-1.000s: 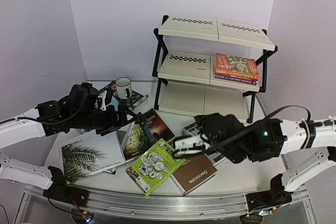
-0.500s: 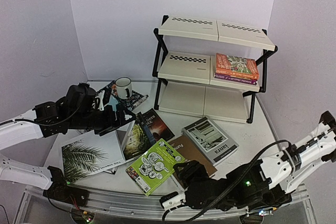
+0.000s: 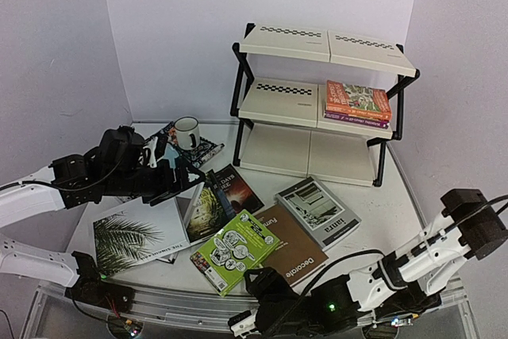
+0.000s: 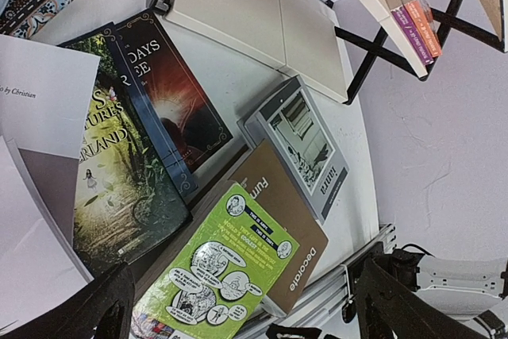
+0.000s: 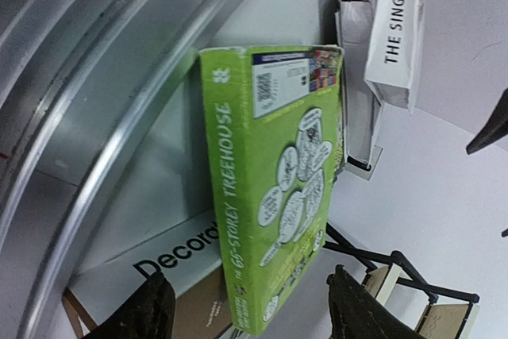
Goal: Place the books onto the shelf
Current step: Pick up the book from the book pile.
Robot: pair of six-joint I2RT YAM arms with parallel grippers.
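On the table (image 3: 385, 213), the green Treehouse (image 3: 235, 250) lies partly over the brown Decorate (image 3: 294, 255), and the grey ianra (image 3: 319, 210) sits just beside that, toward the shelf (image 3: 290, 101). Two dark novels (image 3: 222, 194) and the palm-leaf book (image 3: 131, 237) lie further left. A small stack (image 3: 357, 101) rests flat on the right of the shelf's middle tier. Your right gripper (image 5: 246, 275) hangs low by the near rail (image 5: 71, 156), jaws apart, facing the Treehouse spine. It seems clear of the book, though that view is tight. Your left gripper (image 3: 190, 174) hovers over the novels, jaws wide, holding nothing. Behind it, a mug (image 3: 187, 131) stands on a placemat (image 3: 208, 149).
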